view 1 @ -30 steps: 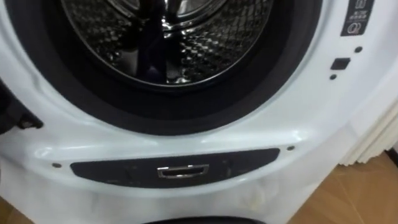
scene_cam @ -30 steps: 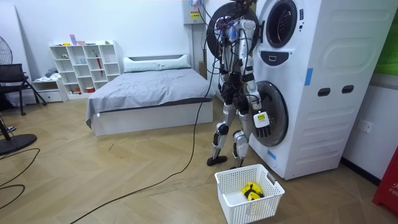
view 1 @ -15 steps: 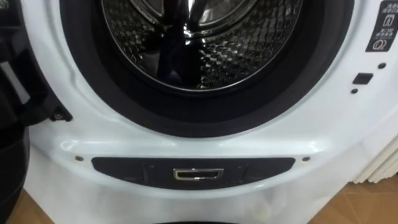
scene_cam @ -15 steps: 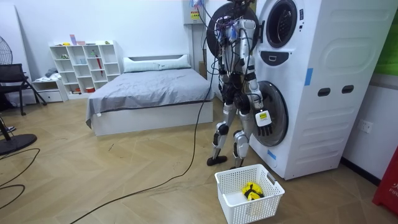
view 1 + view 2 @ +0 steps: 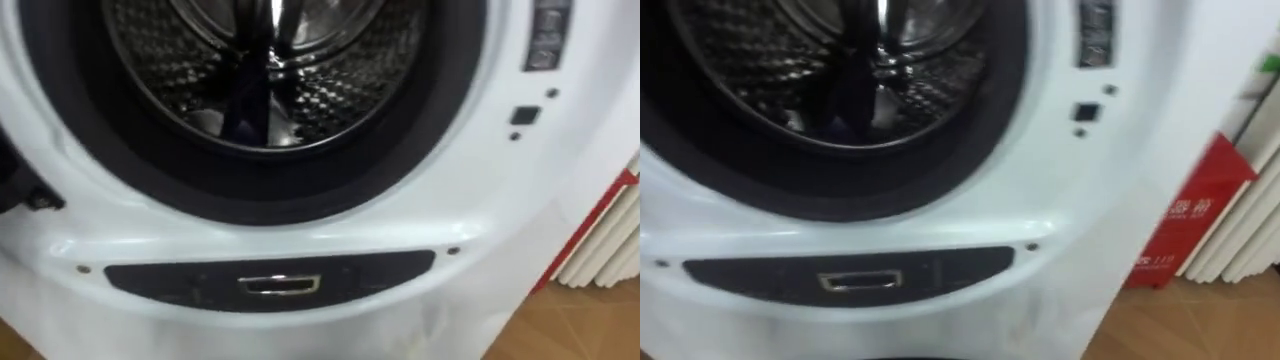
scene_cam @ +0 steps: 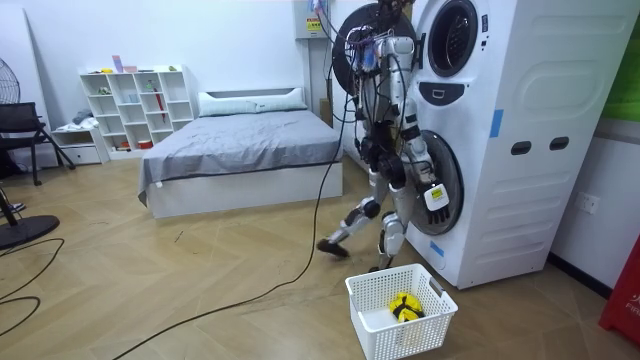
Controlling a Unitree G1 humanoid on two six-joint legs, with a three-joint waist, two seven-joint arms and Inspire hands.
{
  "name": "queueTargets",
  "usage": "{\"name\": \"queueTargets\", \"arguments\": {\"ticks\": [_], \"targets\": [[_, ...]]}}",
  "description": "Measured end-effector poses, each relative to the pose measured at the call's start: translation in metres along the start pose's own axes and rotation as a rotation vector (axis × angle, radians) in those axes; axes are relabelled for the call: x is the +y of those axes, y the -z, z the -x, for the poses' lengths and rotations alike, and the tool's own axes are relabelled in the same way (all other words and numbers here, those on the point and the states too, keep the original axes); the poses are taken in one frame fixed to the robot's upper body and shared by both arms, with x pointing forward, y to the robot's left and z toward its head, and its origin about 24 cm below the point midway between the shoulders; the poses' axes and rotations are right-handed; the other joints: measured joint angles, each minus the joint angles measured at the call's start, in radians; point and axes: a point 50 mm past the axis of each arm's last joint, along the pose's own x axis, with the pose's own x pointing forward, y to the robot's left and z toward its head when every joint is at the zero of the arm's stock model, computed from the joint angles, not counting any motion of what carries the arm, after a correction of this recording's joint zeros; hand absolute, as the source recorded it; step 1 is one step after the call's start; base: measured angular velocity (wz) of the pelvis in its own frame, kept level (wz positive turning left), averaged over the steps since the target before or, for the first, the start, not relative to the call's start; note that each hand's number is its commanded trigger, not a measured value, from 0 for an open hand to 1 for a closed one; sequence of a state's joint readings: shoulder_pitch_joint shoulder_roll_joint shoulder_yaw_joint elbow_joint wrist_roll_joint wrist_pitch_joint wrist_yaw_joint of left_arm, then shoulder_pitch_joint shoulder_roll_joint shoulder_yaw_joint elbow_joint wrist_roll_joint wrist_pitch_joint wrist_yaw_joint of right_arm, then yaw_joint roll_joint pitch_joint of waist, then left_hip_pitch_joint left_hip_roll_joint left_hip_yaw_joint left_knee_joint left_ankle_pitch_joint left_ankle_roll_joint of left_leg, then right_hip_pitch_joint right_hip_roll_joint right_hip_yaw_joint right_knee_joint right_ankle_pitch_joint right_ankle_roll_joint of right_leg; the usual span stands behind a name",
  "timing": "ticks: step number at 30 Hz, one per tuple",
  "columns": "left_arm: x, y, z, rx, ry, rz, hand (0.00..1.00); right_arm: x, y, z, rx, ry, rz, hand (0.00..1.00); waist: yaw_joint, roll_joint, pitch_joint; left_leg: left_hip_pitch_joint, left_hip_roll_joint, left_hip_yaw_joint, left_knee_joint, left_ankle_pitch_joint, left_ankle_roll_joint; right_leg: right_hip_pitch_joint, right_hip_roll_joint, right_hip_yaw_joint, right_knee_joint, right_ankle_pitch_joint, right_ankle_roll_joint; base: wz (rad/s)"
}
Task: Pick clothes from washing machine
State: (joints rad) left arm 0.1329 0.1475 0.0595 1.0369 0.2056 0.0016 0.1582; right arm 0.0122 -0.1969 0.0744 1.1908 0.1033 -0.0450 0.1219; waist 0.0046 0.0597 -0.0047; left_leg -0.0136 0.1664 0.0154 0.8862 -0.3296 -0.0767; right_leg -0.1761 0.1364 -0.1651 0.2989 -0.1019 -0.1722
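— So, what had changed in that last half second?
— In the room view the robot had lifted one foot back off the floor. It had both planted before, in front of the washing machine (image 5: 330, 215). Its right hand (image 6: 435, 197) had swung nearer the lower door (image 6: 450, 218).
— Were the fingers apart or together?
— I couldn't tell.
— And the head camera?
— It had shifted. The open drum (image 5: 330, 80) sat further left, and a red object (image 5: 1195, 215) had come in at the right edge.
— Where were the clothes?
— A yellow and black piece (image 6: 404, 306) lay in the white basket (image 6: 372, 292) on the floor, as before. A dark shape (image 5: 245, 100) showed inside the drum, but I couldn't tell whether it was cloth.
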Motion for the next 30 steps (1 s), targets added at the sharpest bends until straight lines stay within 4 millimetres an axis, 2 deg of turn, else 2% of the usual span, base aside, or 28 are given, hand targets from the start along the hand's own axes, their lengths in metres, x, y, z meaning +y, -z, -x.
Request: {"name": "queueTargets", "arguments": {"ticks": [1,2,3,5,6,7,8,10,11,12,13,14,15,16,17,18,19,20,21,22,23,24,25,26,27,28,29,30], "targets": [[-0.001,-0.02,-0.004,-0.054,0.008,-0.007,0.0,-0.001,-0.007,-0.001,-0.015,0.009,0.005,0.0,-0.005,0.005,-0.0004,0.043,-0.002,-0.01,-0.008,0.014,-0.024,-0.027,-0.005,-0.006,0.025,0.0,0.0,0.2],[-0.002,-0.033,-0.006,-0.088,0.014,-0.007,0.0,-0.001,-0.009,-0.002,-0.021,0.013,0.003,0.0,-0.008,0.006,0.0025,0.067,-0.005,-0.014,-0.02,0.021,-0.035,-0.045,-0.008,-0.01,0.037,0.001,0.0,0.18],[-0.004,-0.051,-0.008,-0.113,0.026,0.017,0.0,-0.001,-0.012,-0.002,-0.031,0.018,0.003,0.0,-0.01,0.01,0.003,0.112,-0.005,-0.027,-0.055,0.024,-0.041,-0.077,-0.014,-0.024,0.057,0.003,-0.001,0.22],[-0.007,-0.066,-0.009,-0.153,0.046,0.021,0.0,-0.002,-0.019,-0.003,-0.051,0.023,0.002,0.0,-0.018,0.025,0.0017,0.169,-0.008,-0.046,-0.151,0.017,-0.041,-0.125,-0.017,-0.048,0.073,0.018,0.0,0.28],[-0.008,-0.077,-0.009,-0.186,0.054,0.009,0.0,-0.001,-0.026,-0.004,-0.069,0.026,0.0,0.0,-0.026,0.024,0.009,0.19,-0.011,-0.061,-0.22,0.015,-0.038,-0.164,-0.025,-0.063,0.089,0.032,0.001,0.29],[-0.01,-0.086,-0.009,-0.213,0.064,-0.003,0.0,-0.001,-0.033,-0.005,-0.086,0.032,0.002,0.0,-0.028,0.017,0.015,0.211,-0.019,-0.062,-0.311,-0.002,-0.025,-0.204,-0.031,-0.064,0.099,0.051,0.003,0.27],[-0.011,-0.089,-0.008,-0.223,0.068,-0.012,0.0,-0.002,-0.036,-0.005,-0.095,0.035,0.001,0.0,-0.027,0.016,0.0156,0.219,-0.022,-0.061,-0.361,-0.013,-0.021,-0.221,-0.032,-0.064,0.098,0.064,0.005,0.18],[-0.014,-0.095,-0.008,-0.241,0.08,-0.031,0.0,-0.001,-0.042,-0.006,-0.115,0.044,-0.004,0.0,-0.026,0.008,0.0168,0.245,-0.031,-0.052,-0.527,-0.101,0.003,-0.259,-0.043,-0.064,0.056,0.147,0.015,0.09],[-0.015,-0.094,-0.007,-0.241,0.083,-0.038,0.0,0.0,-0.044,-0.006,-0.124,0.045,-0.002,0.0,-0.027,0.006,0.016,0.249,-0.044,-0.05,-0.567,-0.111,0.013,-0.258,-0.05,-0.063,0.022,0.179,0.024,0.12],[-0.017,-0.092,-0.007,-0.241,0.089,-0.039,0.0,0.001,-0.044,-0.005,-0.134,0.043,-0.006,0.0,-0.036,-0.007,0.015,0.245,-0.076,-0.038,-0.621,-0.117,0.034,-0.241,-0.068,-0.058,-0.058,0.254,0.048,0.23],[-0.018,-0.088,-0.007,-0.232,0.094,-0.035,0.0,0.004,-0.042,-0.005,-0.13,0.036,-0.007,0.0,-0.043,-0.034,0.0134,0.225,-0.117,-0.016,-0.637,-0.113,0.058,-0.211,-0.088,-0.031,-0.163,0.341,0.087,0.3],[-0.018,-0.085,-0.008,-0.221,0.096,-0.025,0.0,0.005,-0.039,-0.005,-0.123,0.031,0.0,0.0,-0.048,-0.048,0.0132,0.21,-0.141,-0.002,-0.631,-0.11,0.079,-0.196,-0.101,-0.006,-0.209,0.377,0.129,0.37],[-0.018,-0.076,-0.007,-0.198,0.1,-0.013,0.0,0.008,-0.032,-0.005,-0.102,0.021,0.008,0.0,-0.053,-0.06,0.0195,0.186,-0.149,0.054,-0.604,-0.112,0.096,-0.19,-0.12,0.023,-0.185,0.361,0.158,0.37],[-0.021,-0.066,-0.006,-0.171,0.108,-0.01,0.0,0.006,-0.021,-0.003,-0.081,0.028,-0.042,0.0,-0.055,-0.044,0.025,0.176,-0.135,0.119,-0.577,-0.108,0.098,-0.196,-0.125,0.009,-0.024,0.278,0.128,0.37],[-0.022,-0.063,-0.006,-0.164,0.11,-0.011,0.0,0.005,-0.017,-0.002,-0.074,0.034,-0.069,0.0,-0.052,-0.046,0.0242,0.175,-0.131,0.14,-0.582,-0.095,0.097,-0.196,-0.131,0.005,0.058,0.218,0.11,0.28],[-0.022,-0.057,-0.005,-0.155,0.112,-0.01,0.0,0.003,-0.016,-0.002,-0.07,0.04,-0.087,0.0,-0.046,-0.043,0.0156,0.166,-0.125,0.168,-0.601,-0.063,0.096,-0.194,-0.144,-0.003,0.209,0.108,0.132,0.4],[-0.022,-0.055,-0.005,-0.158,0.112,-0.01,0.0,0.001,-0.015,-0.002,-0.067,0.04,-0.082,0.0,-0.044,-0.038,0.0042,0.157,-0.122,0.195,-0.627,-0.026,0.092,-0.165,-0.173,-0.004,0.321,0.005,0.144,0.46],[-0.023,-0.055,-0.005,-0.162,0.114,-0.01,0.0,0.0,-0.013,-0.001,-0.064,0.038,-0.084,0.0,-0.039,-0.041,0.003,0.158,-0.125,0.204,-0.646,-0.005,0.092,-0.14,-0.192,-0.004,0.365,-0.039,0.144,0.52],[-0.024,-0.054,-0.004,-0.167,0.119,-0.013,0.0,-0.001,-0.008,0.0,-0.053,0.034,-0.099,0.0,-0.028,-0.043,0.0013,0.16,-0.132,0.212,-0.679,0.028,0.094,-0.077,-0.228,-0.001,0.431,-0.108,0.155,0.3],[-0.023,-0.05,-0.004,-0.158,0.117,-0.009,0.0,0.002,-0.006,0.0,-0.046,0.023,-0.102,0.0,-0.011,-0.051,-0.0034,0.161,-0.133,0.227,-0.696,0.048,0.093,0.001,-0.264,0.005,0.447,-0.149,0.171,0.12],[-0.021,-0.046,-0.004,-0.149,0.115,-0.009,0.0,0.003,-0.006,0.0,-0.046,0.014,-0.103,0.0,-0.003,-0.052,-0.0029,0.158,-0.135,0.234,-0.697,0.052,0.091,0.044,-0.28,0.013,0.438,-0.159,0.181,-0.23],[-0.019,-0.039,-0.004,-0.131,0.113,-0.007,0.0,0.007,-0.007,-0.001,-0.049,0.0,-0.1,0.0,0.011,-0.065,-0.0044,0.153,-0.139,0.248,-0.68,0.055,0.087,0.13,-0.309,0.029,0.373,-0.179,0.207,-0.36],[-0.015,-0.038,-0.004,-0.126,0.102,-0.006,0.0,0.01,-0.009,-0.002,-0.056,-0.013,-0.087,0.0,0.014,-0.087,0.0007,0.135,-0.148,0.246,-0.66,0.059,0.081,0.173,-0.308,0.045,0.262,-0.207,0.23,-0.37],[-0.016,-0.038,-0.004,-0.126,0.103,-0.002,0.0,0.01,-0.009,-0.001,-0.057,-0.015,-0.088,0.0,0.016,-0.095,0.0041,0.123,-0.152,0.243,-0.653,0.06,0.079,0.182,-0.301,0.042,0.222,-0.21,0.228,-0.52],[-0.018,-0.037,-0.004,-0.124,0.109,0.003,0.0,0.012,-0.011,-0.002,-0.062,-0.02,-0.078,0.0,0.033,-0.091,0.0017,0.108,-0.148,0.221,-0.65,0.066,0.075,0.19,-0.277,0.057,0.15,-0.207,0.23,-0.76],[-0.016,-0.036,-0.004,-0.117,0.103,0.019,0.0,0.017,-0.015,-0.003,-0.07,-0.036,-0.055,0.0,0.033,-0.095,-0.0001,0.098,-0.145,0.2,-0.653,0.069,0.069,0.206,-0.264,0.055,0.078,-0.205,0.23,-0.87],[-0.015,-0.036,-0.004,-0.117,0.098,0.026,0.0,0.019,-0.017,-0.004,-0.075,-0.046,-0.041,0.0,0.032,-0.095,-0.0003,0.095,-0.144,0.201,-0.653,0.071,0.066,0.212,-0.261,0.052,0.051,-0.204,0.229,-0.77],[-0.015,-0.035,-0.005,-0.114,0.096,0.038,0.0,0.022,-0.017,-0.004,-0.074,-0.063,-0.012,0.0,0.031,-0.105,0.007,0.09,-0.135,0.201,-0.654,0.076,0.059,0.219,-0.249,0.051,0.02,-0.189,0.214,-0.48]]}}
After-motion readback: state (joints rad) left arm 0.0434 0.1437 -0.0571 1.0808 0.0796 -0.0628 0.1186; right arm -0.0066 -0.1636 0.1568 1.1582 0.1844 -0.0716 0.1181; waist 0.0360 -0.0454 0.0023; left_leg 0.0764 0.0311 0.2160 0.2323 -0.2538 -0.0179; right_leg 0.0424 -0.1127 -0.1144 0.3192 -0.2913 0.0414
